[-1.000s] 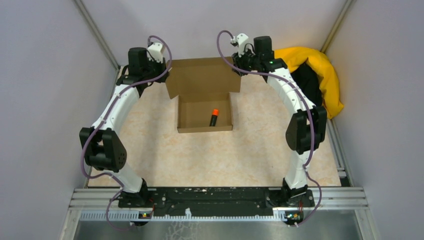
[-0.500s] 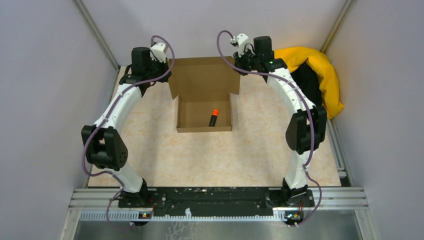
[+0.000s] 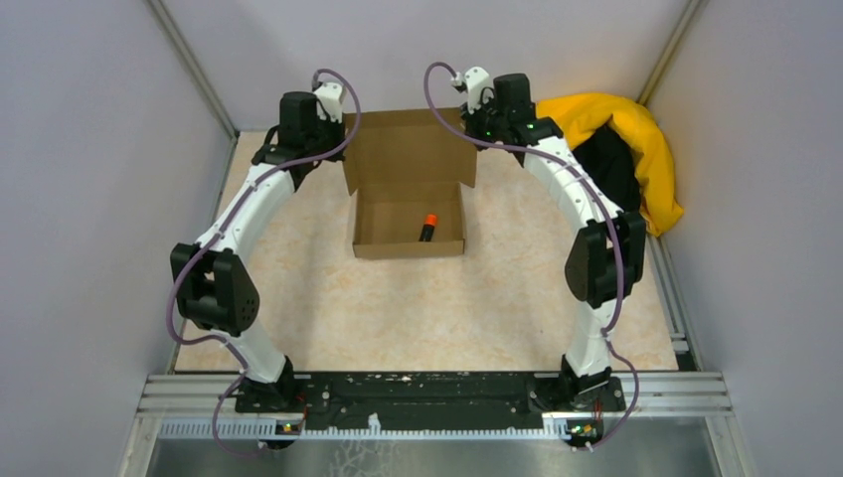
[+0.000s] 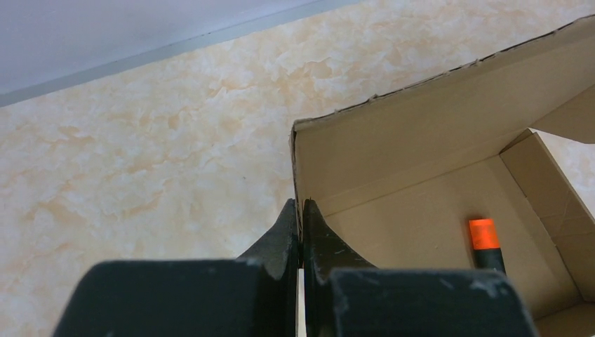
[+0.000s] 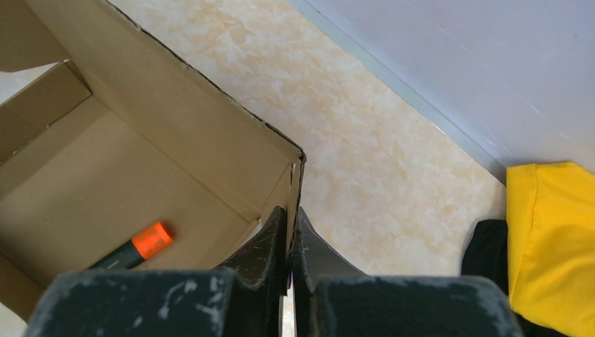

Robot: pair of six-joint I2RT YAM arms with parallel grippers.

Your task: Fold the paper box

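Beige marbled tabletop [image 3: 418, 318] boxed in by pale grey walls, arm bases down at 6 o'clock. Going outward from there, the paper box [image 3: 383, 214] sits past the middle of the tabletop toward 12 o'clock. It's a shallow brown tray with its walls already up, and a black marker with an orange cap [image 3: 428, 229] lies inside near the tray's 3 o'clock wall. The lid [image 3: 408, 149] stands up off the tray's far wall and is a bit wider than the tray.

Both arms are on that lid. The left fingers [image 4: 281, 239] are pressed together on its 9 o'clock edge with the cardboard sandwiched between them. The right fingers [image 5: 270, 239] are squeezed the same way onto the 3 o'clock edge, right by the corner fold. Further out, at roughly 2 o'clock, a yellow and black cloth heap [image 3: 636, 149] sits against the wall, well apart from the box.

Handling-wise, my guess is thin corrugated card: super light, stiff across a panel, happy to bend along the scored creases. The tray will probably slide on that smooth top if the lid gets pushed rather than hinged, since nothing pins it down. Pinching both side edges of the lid looks like the right spot, because the flap should swing over evenly. One corner alone would likely twist it, and too hard a squeeze could crush the edge.
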